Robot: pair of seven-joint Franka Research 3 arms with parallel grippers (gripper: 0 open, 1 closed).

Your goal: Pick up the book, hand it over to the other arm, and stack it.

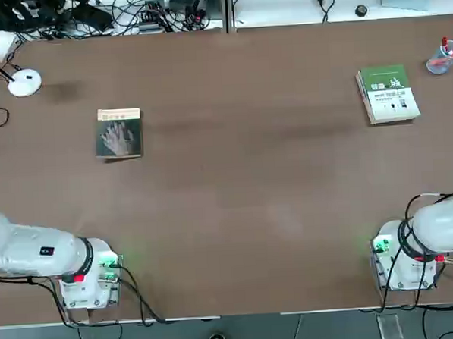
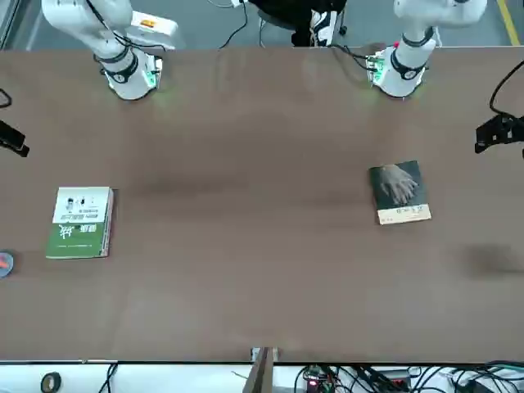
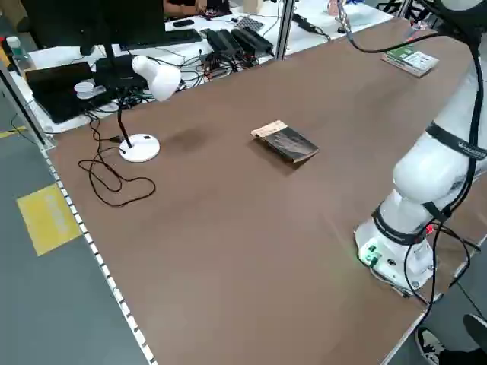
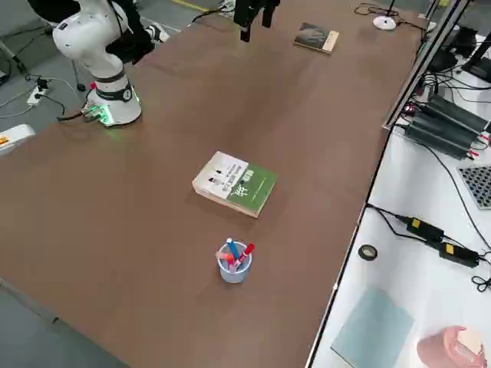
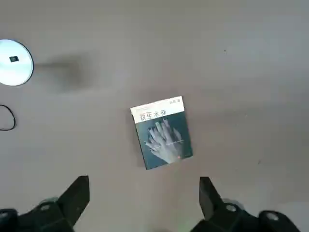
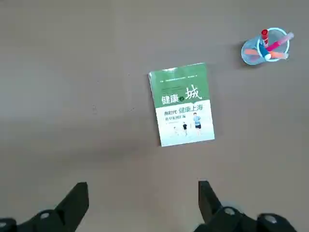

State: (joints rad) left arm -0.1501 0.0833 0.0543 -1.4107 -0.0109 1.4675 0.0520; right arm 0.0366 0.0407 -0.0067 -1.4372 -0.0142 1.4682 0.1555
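The book lies flat on the left half of the table, cover up, its tan band on the edge away from the robot. All of it shows in the top view, but the small text on the band is hard to read there; the left wrist view gives the large characters clearly, the smaller ones less so. The left gripper hovers over the table on the book's robot side, open and holding nothing; that wrist view cuts off the backs of its fingers, and also the lamp's base. The right gripper, open and empty too, hangs over the right half, on the robot side of the green book, which lies flat near a cup of pens. The pens overlap, so I cannot count them surely. The front view crops the cup at its border, and the left side view shows only part of the left arm.
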